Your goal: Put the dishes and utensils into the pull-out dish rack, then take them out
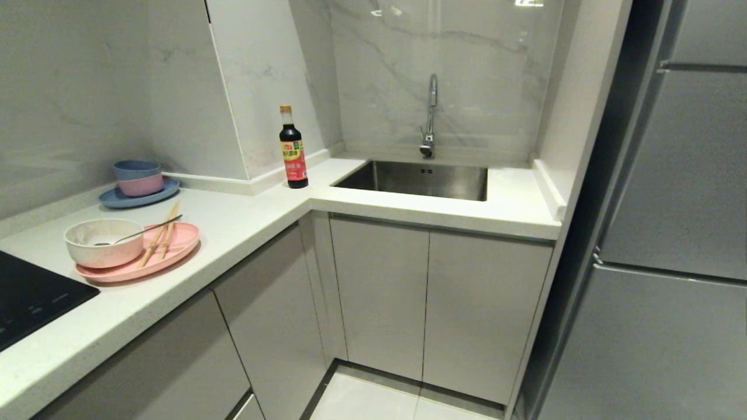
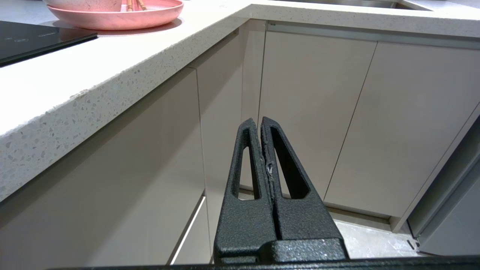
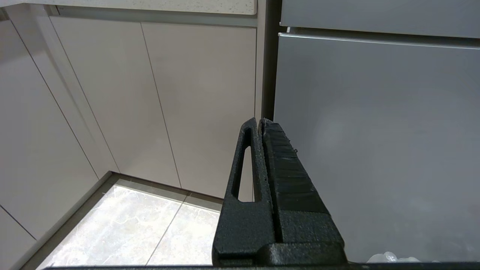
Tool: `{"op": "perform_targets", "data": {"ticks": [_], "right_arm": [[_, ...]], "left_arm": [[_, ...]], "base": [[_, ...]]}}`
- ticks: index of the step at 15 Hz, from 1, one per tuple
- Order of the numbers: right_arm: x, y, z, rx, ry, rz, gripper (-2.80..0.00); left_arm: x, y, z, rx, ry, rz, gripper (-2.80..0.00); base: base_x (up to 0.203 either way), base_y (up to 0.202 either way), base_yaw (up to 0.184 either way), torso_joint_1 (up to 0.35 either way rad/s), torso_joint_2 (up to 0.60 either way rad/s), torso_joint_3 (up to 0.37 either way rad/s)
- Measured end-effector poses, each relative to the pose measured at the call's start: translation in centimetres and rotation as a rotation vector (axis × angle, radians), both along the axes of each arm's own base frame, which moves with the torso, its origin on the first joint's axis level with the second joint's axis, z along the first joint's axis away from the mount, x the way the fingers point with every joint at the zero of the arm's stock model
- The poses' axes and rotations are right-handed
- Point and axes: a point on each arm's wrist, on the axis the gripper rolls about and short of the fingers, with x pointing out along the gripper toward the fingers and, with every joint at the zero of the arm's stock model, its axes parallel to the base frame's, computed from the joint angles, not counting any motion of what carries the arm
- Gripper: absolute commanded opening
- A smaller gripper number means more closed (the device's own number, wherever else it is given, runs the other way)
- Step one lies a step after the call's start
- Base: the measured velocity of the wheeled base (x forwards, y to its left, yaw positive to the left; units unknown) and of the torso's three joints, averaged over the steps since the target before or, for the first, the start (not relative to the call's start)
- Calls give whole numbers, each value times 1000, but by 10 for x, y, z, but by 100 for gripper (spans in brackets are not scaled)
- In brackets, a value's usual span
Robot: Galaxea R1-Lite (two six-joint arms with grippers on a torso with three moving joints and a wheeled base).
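On the left counter lies a pale-pink oval plate [image 1: 175, 245] [image 2: 157, 13]. A cream-white bowl [image 1: 104, 242] [image 2: 84, 4] stands on it, with a silver spoon [image 1: 146, 231] resting in the bowl. A pair of wooden chopsticks [image 1: 160, 233] [image 2: 135, 4] lies across the plate. The pull-out dish rack is out of view; every cabinet front is closed. My left gripper [image 2: 259, 122] is shut and empty, held low before the cabinet fronts under the counter. My right gripper [image 3: 260, 123] is shut and empty too, low near the fridge. Neither arm shows in the head view.
Blue and pink bowls [image 1: 138, 177] stacked on a blue plate sit at the back left. A soy sauce bottle [image 1: 293, 149] stands by the sink [image 1: 420, 179] with its tap [image 1: 430, 116]. A black hob [image 1: 32, 297] is at the left, a grey fridge [image 1: 671, 233] at the right.
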Motion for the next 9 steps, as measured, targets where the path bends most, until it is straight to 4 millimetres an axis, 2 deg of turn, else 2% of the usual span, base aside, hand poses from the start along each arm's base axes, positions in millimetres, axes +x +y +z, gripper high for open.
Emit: {"op": "perform_targets", "data": {"ticks": [9], "right_arm": [[0,0,0,0,0,0,-280]], "left_arm": [[0,0,0,0,0,0,-280]], "base": [[0,0,0,0,0,0]]}}
